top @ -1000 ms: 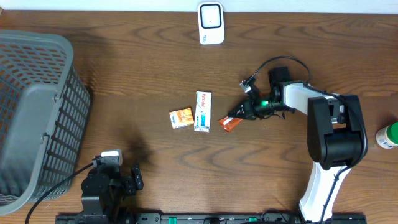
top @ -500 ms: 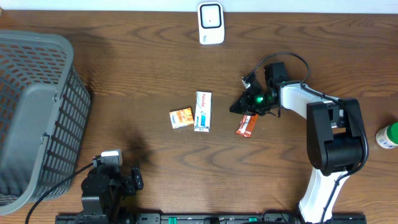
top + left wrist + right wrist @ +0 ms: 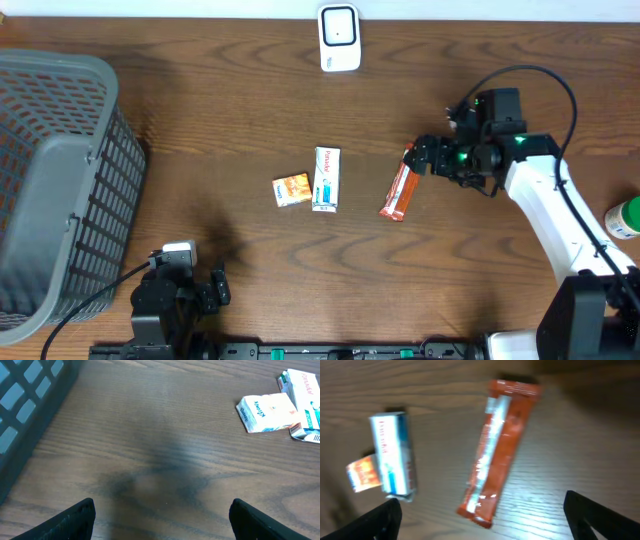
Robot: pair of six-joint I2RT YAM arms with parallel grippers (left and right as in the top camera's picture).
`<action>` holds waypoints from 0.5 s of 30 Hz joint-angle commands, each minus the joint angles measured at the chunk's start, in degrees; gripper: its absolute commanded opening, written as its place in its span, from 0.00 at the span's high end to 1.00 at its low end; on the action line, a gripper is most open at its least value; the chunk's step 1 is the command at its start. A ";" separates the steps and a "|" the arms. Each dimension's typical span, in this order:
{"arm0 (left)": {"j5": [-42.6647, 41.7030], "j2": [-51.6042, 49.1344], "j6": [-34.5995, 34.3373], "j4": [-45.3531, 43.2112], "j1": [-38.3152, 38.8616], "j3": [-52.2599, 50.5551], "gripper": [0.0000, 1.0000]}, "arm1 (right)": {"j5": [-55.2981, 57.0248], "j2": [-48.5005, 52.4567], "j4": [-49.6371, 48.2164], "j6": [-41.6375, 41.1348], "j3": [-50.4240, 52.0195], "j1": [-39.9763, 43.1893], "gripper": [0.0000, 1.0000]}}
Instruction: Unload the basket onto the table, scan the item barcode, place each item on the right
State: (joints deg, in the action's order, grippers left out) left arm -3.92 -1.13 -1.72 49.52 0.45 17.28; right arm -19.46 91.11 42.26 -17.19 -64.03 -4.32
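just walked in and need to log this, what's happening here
The right gripper is open by the far end of the red bar, which lies flat on the table, not held. The left gripper sits open near the front edge, handling nothing. An orange box and a white box lie left of the bar. The scanner stands at the far edge, so no scan is under way.

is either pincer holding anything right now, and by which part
Nothing is held. The right pincer stands open above the orange bar, which lies flat on the table; the left pincer is open and empty too.
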 commanded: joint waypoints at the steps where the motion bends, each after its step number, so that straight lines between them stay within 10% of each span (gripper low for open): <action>1: 0.52 0.15 -0.55 0.20 0.17 -0.20 0.14 | 2.67 4.39 -0.85 -2.91 1.62 0.92 0.01; 15: 0.52 0.15 -0.52 0.22 0.17 -0.20 0.14 | -0.52 26.71 -13.09 -15.58 1.73 -0.70 0.25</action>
State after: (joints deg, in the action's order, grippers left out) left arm -3.92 -1.13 -1.72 49.52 0.45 17.28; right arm -20.93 109.54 28.45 -30.20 -65.14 -3.68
